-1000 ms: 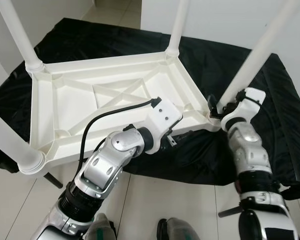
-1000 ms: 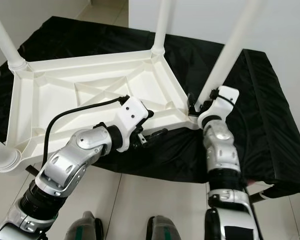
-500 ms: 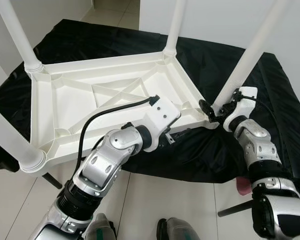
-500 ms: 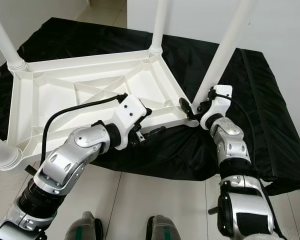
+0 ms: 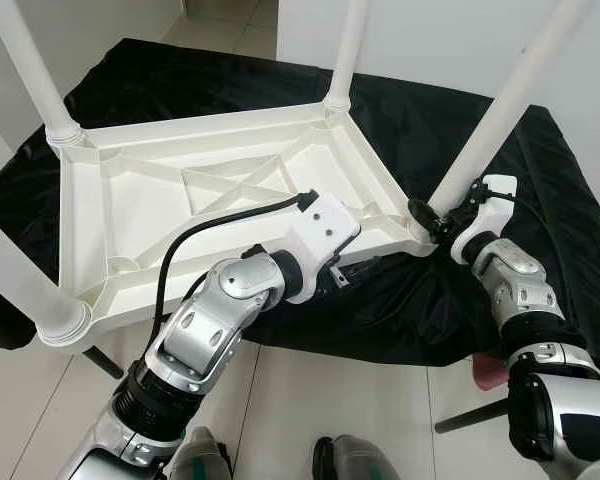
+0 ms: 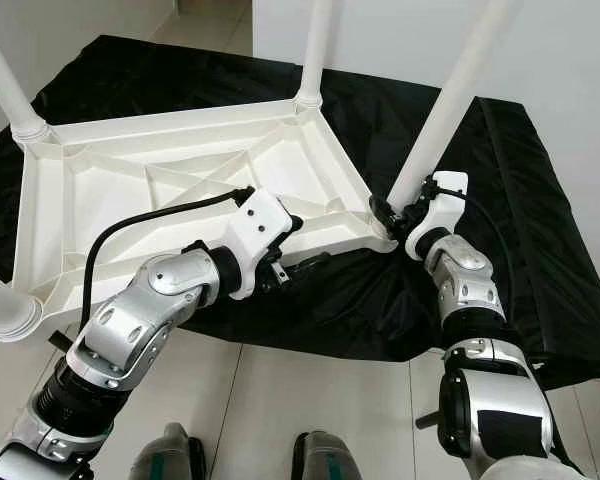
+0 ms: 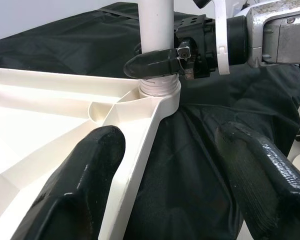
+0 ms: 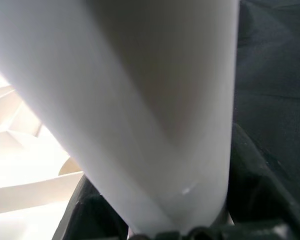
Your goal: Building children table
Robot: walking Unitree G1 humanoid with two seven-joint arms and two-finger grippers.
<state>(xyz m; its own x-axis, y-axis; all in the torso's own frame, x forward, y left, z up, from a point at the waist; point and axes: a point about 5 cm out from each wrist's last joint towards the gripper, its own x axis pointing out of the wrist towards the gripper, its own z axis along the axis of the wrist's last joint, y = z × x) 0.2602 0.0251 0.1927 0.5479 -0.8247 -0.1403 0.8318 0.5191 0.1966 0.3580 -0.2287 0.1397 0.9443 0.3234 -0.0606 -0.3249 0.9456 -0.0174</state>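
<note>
Upturned white ribbed plastic table [image 5: 180, 200] on black cloth [image 5: 460, 130], near rim overhanging pale floor tiles [image 5: 310, 400]; left gripper [image 5: 352, 272] spread wide astride that rim; right gripper [image 5: 432, 216] clamped round smooth tubular corner leg [image 5: 500, 110].

I hold both silver arms forward and bent at the elbow. My left gripper [image 5: 352, 274] points toward the right one, its two black fingers [image 7: 85, 172] spread wide apart, closed on nothing. My right gripper [image 5: 430, 218] reaches up and inward from a raised forearm, its fingers clamped either side of a white tube, a black cable looping off that wrist.
</note>
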